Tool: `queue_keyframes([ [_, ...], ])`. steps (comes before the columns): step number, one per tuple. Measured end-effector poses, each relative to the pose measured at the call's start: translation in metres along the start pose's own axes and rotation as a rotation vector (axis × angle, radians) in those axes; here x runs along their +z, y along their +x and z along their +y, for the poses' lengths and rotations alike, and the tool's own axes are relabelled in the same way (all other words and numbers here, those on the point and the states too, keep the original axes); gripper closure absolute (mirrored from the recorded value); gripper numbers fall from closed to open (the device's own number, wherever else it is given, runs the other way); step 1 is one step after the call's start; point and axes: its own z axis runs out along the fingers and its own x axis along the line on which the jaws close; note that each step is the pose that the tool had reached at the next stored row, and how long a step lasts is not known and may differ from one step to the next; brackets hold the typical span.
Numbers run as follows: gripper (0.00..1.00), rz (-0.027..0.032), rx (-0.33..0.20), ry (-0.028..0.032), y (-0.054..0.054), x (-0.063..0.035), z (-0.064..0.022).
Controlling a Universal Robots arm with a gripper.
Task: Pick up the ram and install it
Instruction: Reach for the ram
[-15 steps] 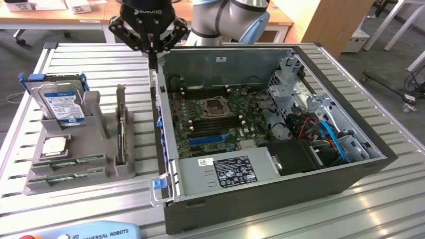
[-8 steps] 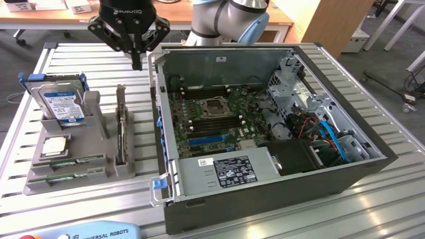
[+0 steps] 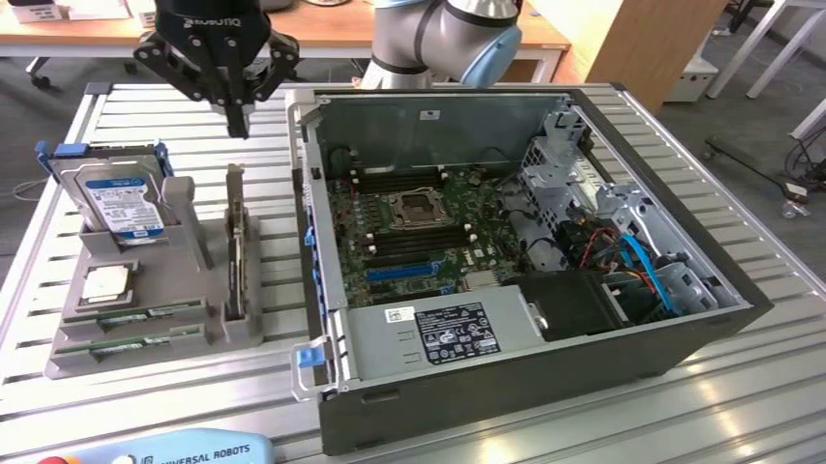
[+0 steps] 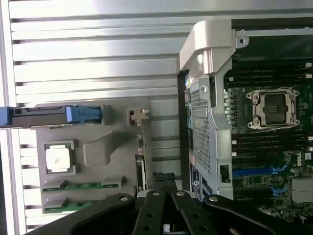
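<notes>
green ram (image 4: 61, 206) half hidden behind closed gripper (image 4: 164, 176).

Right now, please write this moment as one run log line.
gripper: shut, holds nothing, hovers near tray | ram: two sticks lying in tray, untouched | case: open

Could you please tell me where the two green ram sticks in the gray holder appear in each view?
Exterior view: the ram sticks lie flat at the near end of the gray holder, toward the exterior view's left, just in front of the silver CPU chip.
Wrist view: the ram sticks lie beside the silver CPU chip, on its side away from the hard drive.
Shared landmark: the silver CPU chip.
</notes>
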Motion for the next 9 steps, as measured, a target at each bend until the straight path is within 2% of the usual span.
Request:
queue_keyframes([
  [9,0.90,0.0000,0.000,0.0001,0.031,-0.0001,-0.0023],
])
